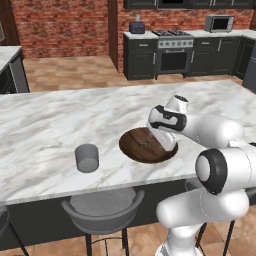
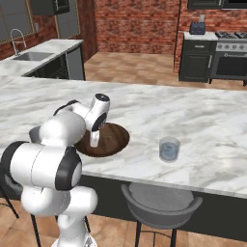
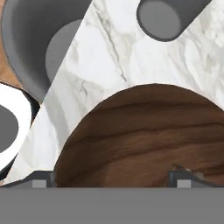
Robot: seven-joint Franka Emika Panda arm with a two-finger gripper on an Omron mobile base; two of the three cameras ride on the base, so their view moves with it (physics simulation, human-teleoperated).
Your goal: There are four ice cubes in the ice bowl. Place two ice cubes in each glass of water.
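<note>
The end effector (image 3: 111, 178) is held wide apart over the ice bowl (image 1: 145, 148). One ice cube (image 3: 189, 169) should be centred between the fingers before closing; glasses (image 1: 87, 158) flank the bowl.

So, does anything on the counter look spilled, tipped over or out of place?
Nothing stands out. Both tumblers, one and the other, stand upright on the marble counter. The wooden bowl sits flat near the edge, the open gripper above it.
</note>
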